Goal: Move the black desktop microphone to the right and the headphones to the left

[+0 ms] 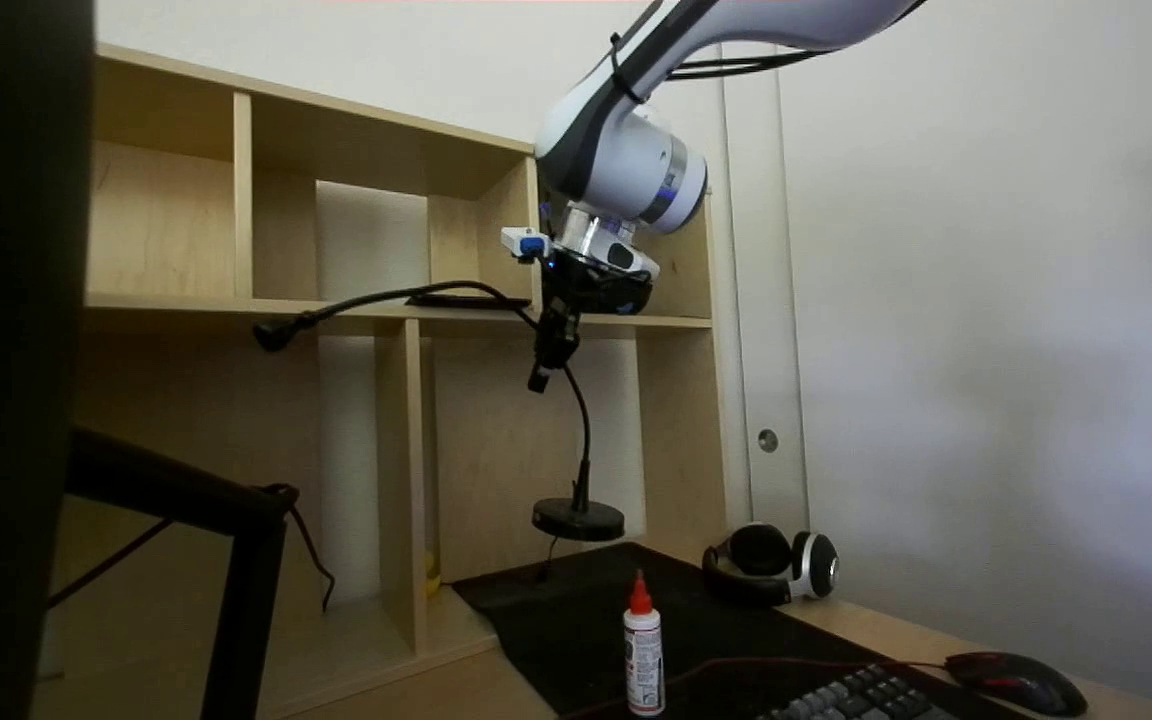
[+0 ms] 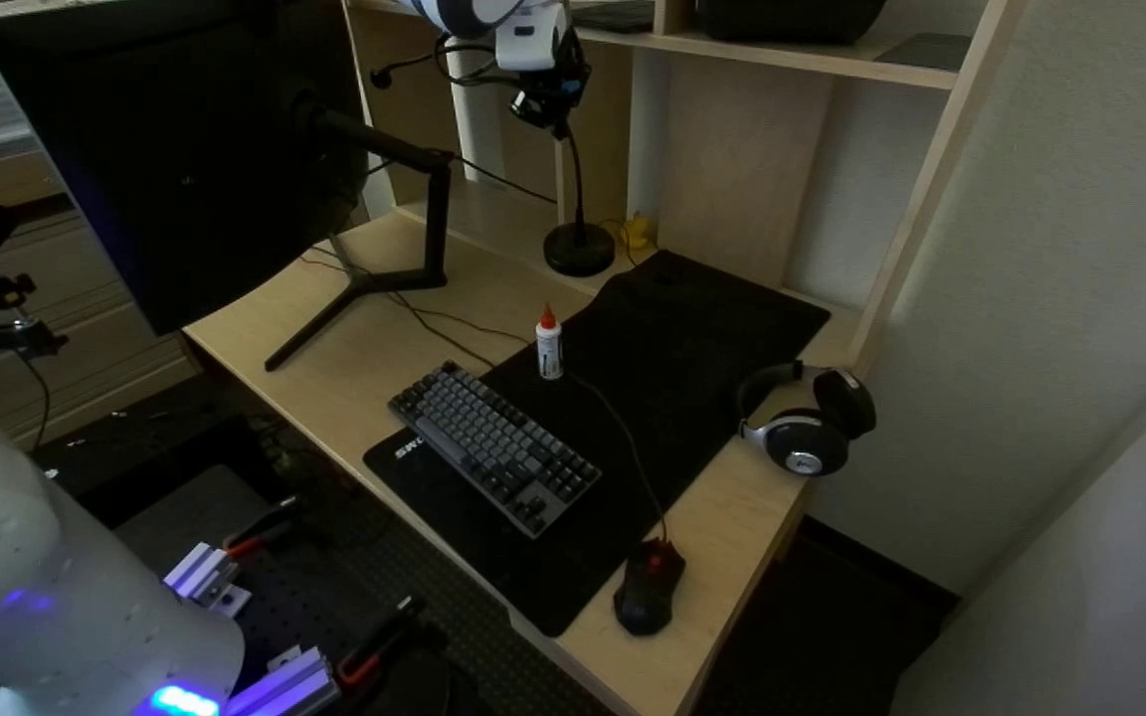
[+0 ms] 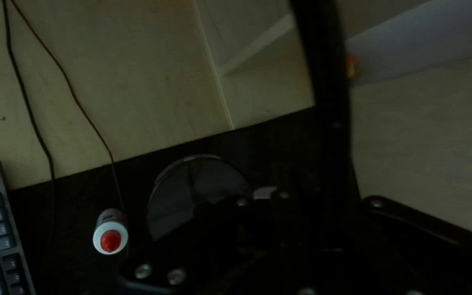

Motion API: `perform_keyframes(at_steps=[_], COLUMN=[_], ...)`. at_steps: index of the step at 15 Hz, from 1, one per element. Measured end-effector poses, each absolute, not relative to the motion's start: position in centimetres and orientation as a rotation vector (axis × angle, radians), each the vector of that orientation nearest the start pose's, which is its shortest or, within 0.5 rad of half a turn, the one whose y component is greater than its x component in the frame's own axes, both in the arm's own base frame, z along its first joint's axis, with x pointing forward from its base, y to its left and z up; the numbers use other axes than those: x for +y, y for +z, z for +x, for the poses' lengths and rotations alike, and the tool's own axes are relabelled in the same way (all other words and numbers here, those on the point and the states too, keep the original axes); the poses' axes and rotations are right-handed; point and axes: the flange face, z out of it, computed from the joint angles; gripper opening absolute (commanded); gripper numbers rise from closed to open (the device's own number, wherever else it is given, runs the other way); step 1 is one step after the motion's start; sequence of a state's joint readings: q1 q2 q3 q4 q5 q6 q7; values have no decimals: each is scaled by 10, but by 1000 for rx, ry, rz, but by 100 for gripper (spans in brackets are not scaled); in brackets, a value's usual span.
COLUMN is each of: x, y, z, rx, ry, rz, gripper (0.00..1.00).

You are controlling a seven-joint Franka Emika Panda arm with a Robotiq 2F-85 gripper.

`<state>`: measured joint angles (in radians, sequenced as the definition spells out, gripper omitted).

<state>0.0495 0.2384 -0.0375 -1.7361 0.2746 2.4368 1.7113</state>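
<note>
Pinching the gooseneck stem (image 3: 328,82) of the black desktop microphone (image 1: 579,520), the claw (image 1: 551,358) holds it in the air, its round base (image 2: 579,251) clear of the counter (image 2: 722,507) and of the black desk mat (image 2: 682,338). From the base the stem rises to the claw, then arches over and out to one side, ending in a small dark head (image 1: 273,336). A thin cord shows beneath the base in an exterior view. The wrist view is dark, so just how the fingertips meet the stem is hard to make out there.

The over-ear headphones (image 2: 804,428) lie at the edge of the mat, just beside the side panel of the wooden hutch (image 1: 681,430) and well apart from the microphone. A white bottle (image 2: 550,353) with a red cap stands upright on the mat, near the mechanical keyboard (image 2: 493,447), which lies mostly on the mat. The computer mouse (image 2: 650,592) sits on bare wood beside the mat, its cable running back across it. A monitor (image 2: 165,149) stands on a black forked foot at the counter's other end.
</note>
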Motion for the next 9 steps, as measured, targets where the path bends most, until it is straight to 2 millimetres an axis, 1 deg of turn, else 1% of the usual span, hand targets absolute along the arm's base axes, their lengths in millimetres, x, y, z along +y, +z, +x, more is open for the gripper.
perform_keyframes(at_steps=[2, 4, 5, 6, 7, 8, 9], x=[-29, -71, -88, -102, -113, -118, -119], y=[477, 470, 468, 465, 462, 456, 448], z=[679, 692, 700, 707, 715, 718, 719], rx=[2210, 2272, 2295, 2318, 2341, 2352, 2362], ry=[-181, -195, -206, -217, -224, -226, -220], rz=[-1465, -1357, -1309, -1262, -1212, -1203, -1209], gripper=[1, 1, 1, 1, 5, 5, 1])
